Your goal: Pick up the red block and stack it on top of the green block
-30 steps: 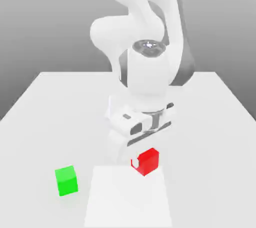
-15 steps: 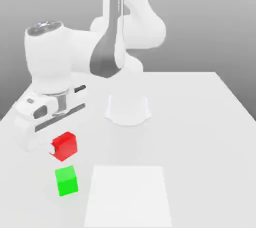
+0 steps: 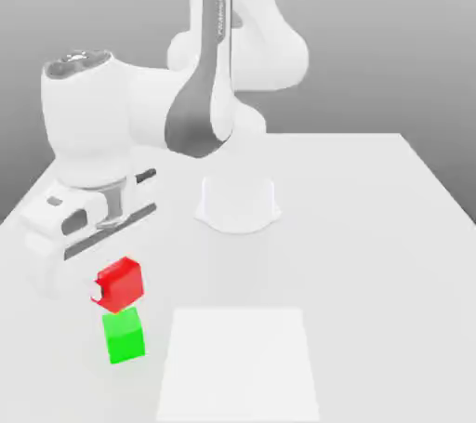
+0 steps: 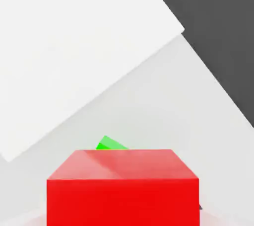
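Two cubes, one arm, one tabletop [image 3: 372, 226]. At the exterior view's left: white Panda arm [image 3: 102, 133], hand lowered; gripper [image 3: 110, 289] closed on the red block [image 3: 119, 284], a pale fingertip [image 3: 96, 293] showing against the cube's left face. Red block: glossy, plain faces, held directly above the green block [image 3: 124, 336]; whether the two touch cannot be told. Green block: bright, plain faces, standing on the tabletop near its left front edge. Centre: round white arm base [image 3: 238, 204] on the tabletop. Lower centre: paler white rectangular patch [image 3: 240, 365], just right of the green block. Hand view: red block [image 4: 123, 185] in the foreground, a green corner [image 4: 110, 144] peeking past its far edge.
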Controlling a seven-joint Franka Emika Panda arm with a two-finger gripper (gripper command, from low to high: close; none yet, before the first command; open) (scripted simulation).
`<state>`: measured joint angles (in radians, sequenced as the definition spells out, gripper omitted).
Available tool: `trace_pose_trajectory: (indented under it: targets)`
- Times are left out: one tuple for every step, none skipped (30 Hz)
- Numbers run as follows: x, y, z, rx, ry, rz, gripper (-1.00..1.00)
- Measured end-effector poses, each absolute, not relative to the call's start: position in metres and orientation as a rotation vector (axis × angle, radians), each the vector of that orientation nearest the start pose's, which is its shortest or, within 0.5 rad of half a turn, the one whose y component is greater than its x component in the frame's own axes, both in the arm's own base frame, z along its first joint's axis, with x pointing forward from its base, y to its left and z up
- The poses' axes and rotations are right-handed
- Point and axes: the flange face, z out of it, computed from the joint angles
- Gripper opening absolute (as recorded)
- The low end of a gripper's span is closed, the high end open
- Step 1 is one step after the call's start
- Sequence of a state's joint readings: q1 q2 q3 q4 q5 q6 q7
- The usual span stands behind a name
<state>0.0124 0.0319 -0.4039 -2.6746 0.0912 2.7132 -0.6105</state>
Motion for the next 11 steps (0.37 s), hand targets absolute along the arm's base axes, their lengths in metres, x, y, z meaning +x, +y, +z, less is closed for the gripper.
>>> trace_pose_trajectory:
  targets:
    - [0.384, -0.164, 0.223, -3.117, -0.212, -0.032, -1.0]
    - [0.383, -0.164, 0.219, -3.119, -0.211, -0.03, -1.0]
    - [0.383, -0.164, 0.215, -3.12, -0.209, -0.028, -1.0]
    - [0.381, -0.164, 0.21, -3.122, -0.207, -0.025, -1.0]
    - [0.38, -0.165, 0.205, -3.124, -0.204, -0.022, -1.0]
    - [0.378, -0.165, 0.199, -3.126, -0.202, -0.018, -1.0]
    - [0.376, -0.165, 0.194, -3.128, -0.199, -0.014, -1.0]
    - [0.374, -0.165, 0.188, -3.13, -0.196, -0.009, -1.0]
    - [0.372, -0.166, 0.183, -3.132, -0.192, -0.003, 1.0]
    - [0.372, -0.166, 0.183, -3.132, -0.192, -0.003, 1.0]
    - [0.372, -0.166, 0.183, -3.132, -0.192, -0.003, 1.0]
